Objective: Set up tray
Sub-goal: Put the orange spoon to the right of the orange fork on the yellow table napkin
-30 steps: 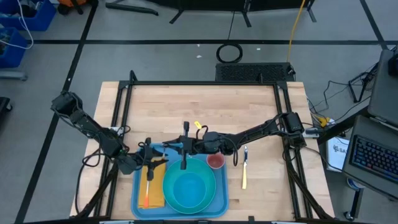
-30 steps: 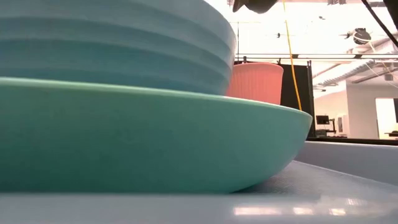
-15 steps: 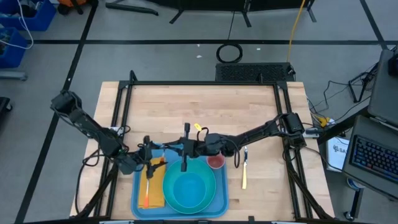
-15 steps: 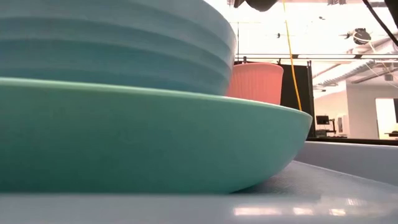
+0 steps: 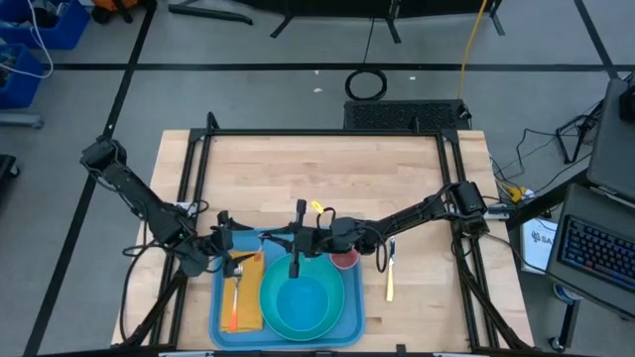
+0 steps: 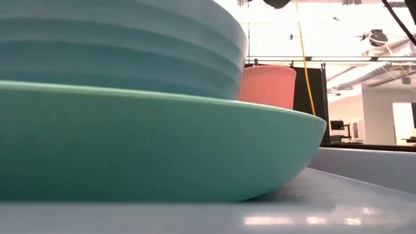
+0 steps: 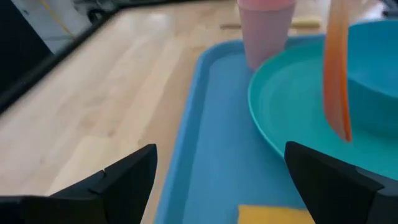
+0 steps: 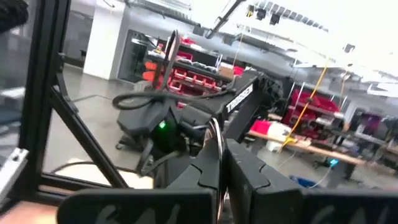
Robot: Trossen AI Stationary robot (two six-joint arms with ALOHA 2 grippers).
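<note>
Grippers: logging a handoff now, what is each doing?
Left gripper: open, holding nothing, over the tray.
Right gripper: shut, holding an orange-handled utensil.

Both arms are showing as slim, matte-black jointed links with blocky housings at the joints. Loose black cables are looping alongside the left arm [image 5: 139, 198] and the right arm [image 5: 417, 210]. The left gripper [image 7: 217, 180] is showing broad, flat, dark fingers. Pale lettering is running along the right gripper [image 8: 222, 168], and a small green light is glowing on the left arm.
</note>
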